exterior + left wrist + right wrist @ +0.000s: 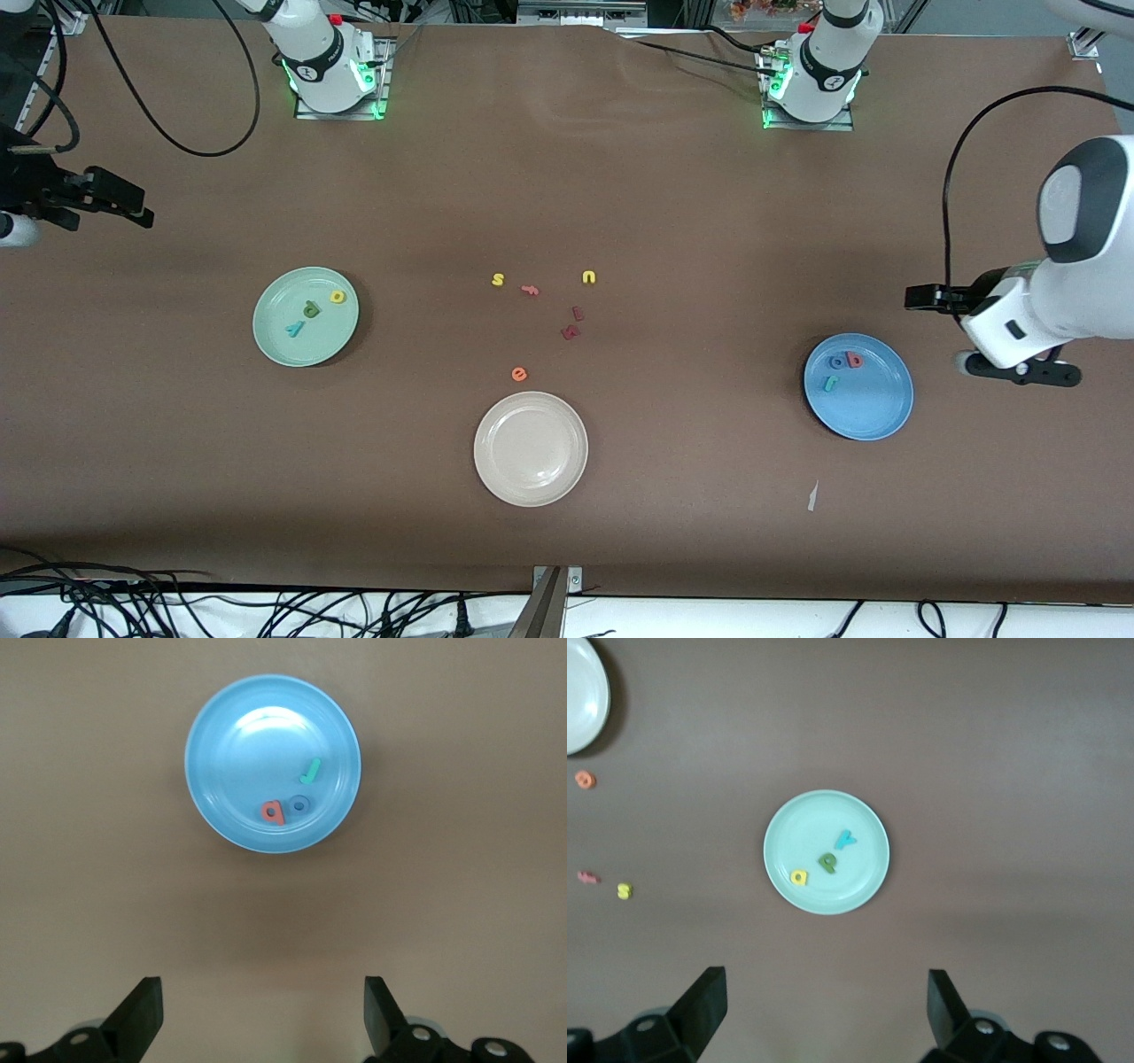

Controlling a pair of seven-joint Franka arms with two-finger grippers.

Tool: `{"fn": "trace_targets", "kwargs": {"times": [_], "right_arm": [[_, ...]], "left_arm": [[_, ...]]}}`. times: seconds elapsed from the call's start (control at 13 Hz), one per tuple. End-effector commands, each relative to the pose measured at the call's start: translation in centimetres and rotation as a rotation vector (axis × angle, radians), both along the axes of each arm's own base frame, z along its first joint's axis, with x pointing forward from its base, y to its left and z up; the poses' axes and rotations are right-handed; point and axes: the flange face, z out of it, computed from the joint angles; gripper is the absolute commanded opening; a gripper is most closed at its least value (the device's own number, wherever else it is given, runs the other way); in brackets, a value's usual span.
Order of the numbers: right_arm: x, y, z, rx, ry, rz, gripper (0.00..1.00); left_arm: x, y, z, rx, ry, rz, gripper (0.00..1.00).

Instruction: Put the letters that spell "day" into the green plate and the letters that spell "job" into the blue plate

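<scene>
The green plate (pixel 282 301) lies toward the right arm's end of the table. On it lie a yellow a (pixel 337 296), a dark green d (pixel 311 309) and a teal y (pixel 296 328). Toward the left arm's end, the blue plate (pixel 877 409) holds a blue o (pixel 837 361), a pink-red b (pixel 854 359) and a teal j (pixel 830 383). My left gripper (pixel 263 1019) hangs open and empty high over bare table beside the blue plate (pixel 239 753). My right gripper (pixel 826 1014), also open and empty, is up over bare table beside the green plate (pixel 788 828).
A cream-white plate (pixel 531 478) sits near the table's middle, closest to the front camera. Farther from the camera lie an orange e (pixel 519 374), two dark red letters (pixel 570 332), a pink letter (pixel 530 290), a yellow s (pixel 498 279) and a yellow u (pixel 589 277).
</scene>
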Motion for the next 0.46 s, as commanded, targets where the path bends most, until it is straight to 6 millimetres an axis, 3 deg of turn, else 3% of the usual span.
{"fn": "trace_targets", "kwargs": {"times": [0.0,0.15,0.31,0.38], "right_arm": [[0.6,0.3,0.1,-0.015,-0.046,-0.028,1.0],[0.5,1.6,0.1,-0.017,-0.037,-0.141,1.0],[0.3,1.9,0.0,-0.02,-0.02,-0.152,1.0],[0.3,1.9,-0.2,-0.017,-0.013,-0.122,1.0]], "left_arm": [[-2.7,2.3,8.4,-0.062,-0.141,0.046,1.0],[-4.2,2.1,10.9,-0.081,-0.194,0.044,1.0],[-6.7,0.8,11.3,-0.082,-0.18,0.022,1.0],[-7.5,-0.7,10.7,-0.075,-0.159,-0.006,1.0]]}}
